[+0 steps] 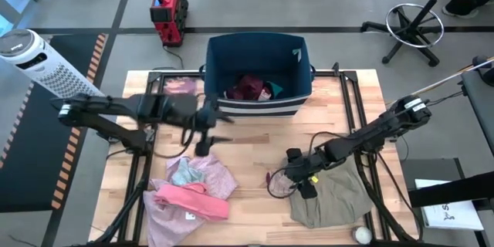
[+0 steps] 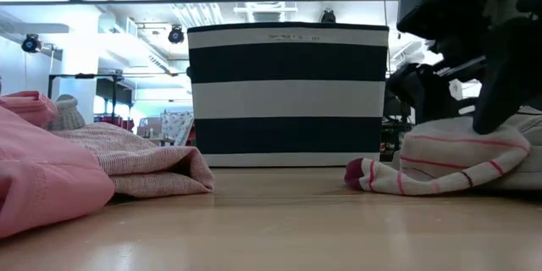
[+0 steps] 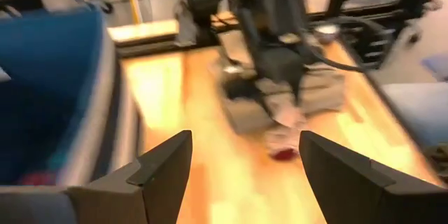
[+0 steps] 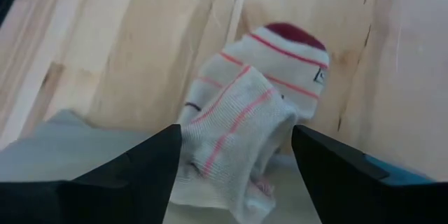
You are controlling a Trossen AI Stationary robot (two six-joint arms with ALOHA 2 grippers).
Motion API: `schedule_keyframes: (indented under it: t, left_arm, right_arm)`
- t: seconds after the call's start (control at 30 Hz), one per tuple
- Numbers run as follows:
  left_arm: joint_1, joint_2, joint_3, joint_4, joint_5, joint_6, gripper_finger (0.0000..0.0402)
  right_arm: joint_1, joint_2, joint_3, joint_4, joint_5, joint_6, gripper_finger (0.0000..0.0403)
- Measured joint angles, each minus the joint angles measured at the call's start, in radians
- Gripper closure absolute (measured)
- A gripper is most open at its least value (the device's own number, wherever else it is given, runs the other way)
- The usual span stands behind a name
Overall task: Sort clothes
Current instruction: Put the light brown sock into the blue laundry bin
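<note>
A beige sock with red stripes [image 4: 259,91] lies near the table's middle, its cuff end on a khaki-grey garment [image 1: 336,201]. My right gripper [image 4: 238,154] is open and slants down over the sock, one finger on each side of the cuff. My left gripper [image 3: 245,161] hangs open in the air beside the near wall of the navy striped bin [image 1: 258,106], with nothing between its fingers. Maroon [image 1: 248,86] and teal [image 1: 272,90] pieces lie in the bin. A pile of pink clothes [image 1: 189,197] rests at the near left. My right gripper comes at the sock's cuff end [image 4: 231,147] slanting down from the table's right, and its fingers [image 4: 140,164] stand apart on either side. I cannot tell whether they touch the cloth. The sock lies folded over and bunched up, its maroon toe [image 4: 294,35] on the wood.
The bin [image 2: 288,93] stands at the far middle of the table. A flat pink thing [image 1: 181,86] lies to its left. A white ball [image 1: 361,235] sits at the near right corner. A white fan [image 1: 31,58] stands off the table's left side.
</note>
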Motion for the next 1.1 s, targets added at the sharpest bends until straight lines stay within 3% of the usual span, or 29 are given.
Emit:
schedule_keyframes:
  t: [0.1, 0.3, 0.5, 0.67, 0.9, 1.1]
  left_arm:
    - [-0.080, -0.088, -0.167, 0.088, -0.021, -0.102, 0.0150]
    - [-0.278, -0.163, -0.398, 0.189, -0.211, -0.266, 0.0150]
    - [-0.416, -0.145, -0.488, 0.292, -0.373, -0.362, 0.0155]
    - [-0.459, -0.113, -0.542, 0.465, -0.499, -0.317, 0.0175]
    - [-0.459, -0.079, -0.587, 0.689, -0.589, -0.127, 0.0214]
    - [-0.455, -0.081, -0.608, 0.814, -0.652, 0.012, 0.0246]
  right_arm:
    - [0.000, 0.000, 0.000, 0.004, 0.000, 0.003, 0.0151]
    - [-0.003, 0.005, 0.000, 0.004, 0.004, 0.003, 0.0178]
    - [-0.004, 0.035, 0.000, 0.006, 0.055, -0.010, 0.0272]
    - [-0.011, 0.035, 0.016, -0.017, 0.055, -0.044, 0.0387]
    - [-0.021, -0.020, 0.210, -0.153, 0.099, -0.160, 0.0397]
    - [-0.038, -0.043, 0.494, -0.320, 0.389, -0.294, 0.0400]
